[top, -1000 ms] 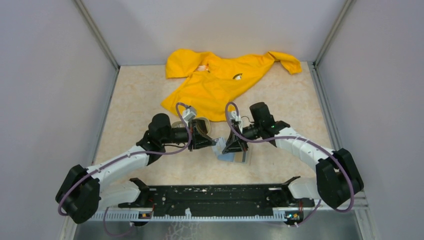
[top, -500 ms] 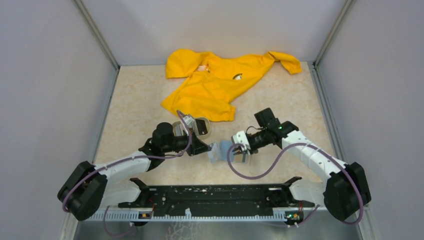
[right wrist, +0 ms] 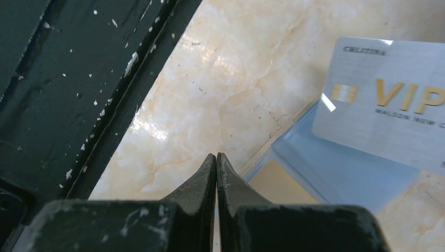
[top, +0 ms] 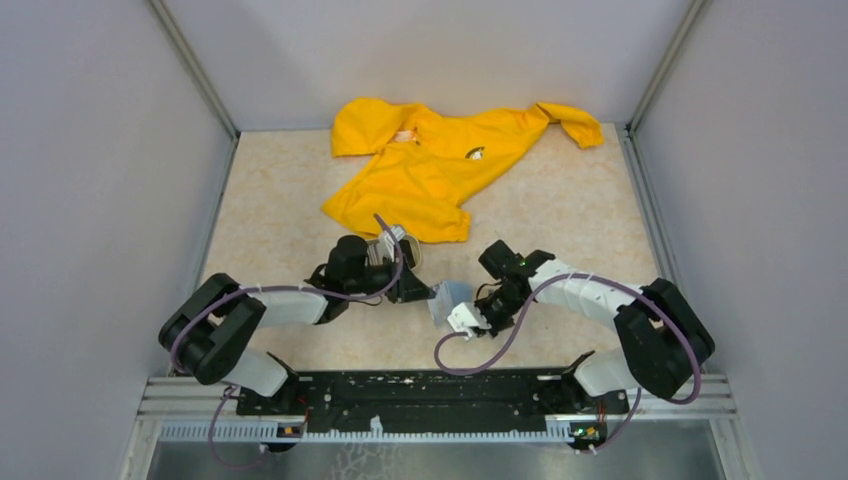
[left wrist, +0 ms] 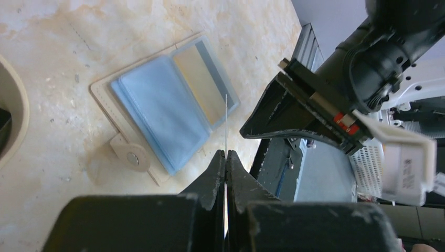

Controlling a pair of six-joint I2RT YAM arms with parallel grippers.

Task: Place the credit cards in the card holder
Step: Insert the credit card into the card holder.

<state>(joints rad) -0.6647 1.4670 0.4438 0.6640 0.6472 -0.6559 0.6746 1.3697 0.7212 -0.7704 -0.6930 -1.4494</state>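
The card holder (left wrist: 168, 105) lies open on the table, tan outside with bluish clear pockets and a snap tab at its near corner. It also shows in the top view (top: 450, 300) and the right wrist view (right wrist: 336, 173). My left gripper (left wrist: 226, 152) is shut on a silver credit card (left wrist: 226, 121), seen edge-on and held upright just above the holder's left edge. The right wrist view shows the card's face with gold "VIP" lettering (right wrist: 383, 100). My right gripper (right wrist: 216, 155) is shut and empty, low over the table beside the holder's near edge. Other cards are out of view.
A beige oval tray (top: 404, 250) sits partly under my left wrist, and its rim shows in the left wrist view (left wrist: 10, 121). A yellow garment (top: 440, 165) lies at the back. The black rail (top: 430, 392) runs along the near edge, close to my right gripper.
My right gripper has left the holder, swung towards the near edge and turned to face left. My left gripper has moved right with the card, up to the holder.
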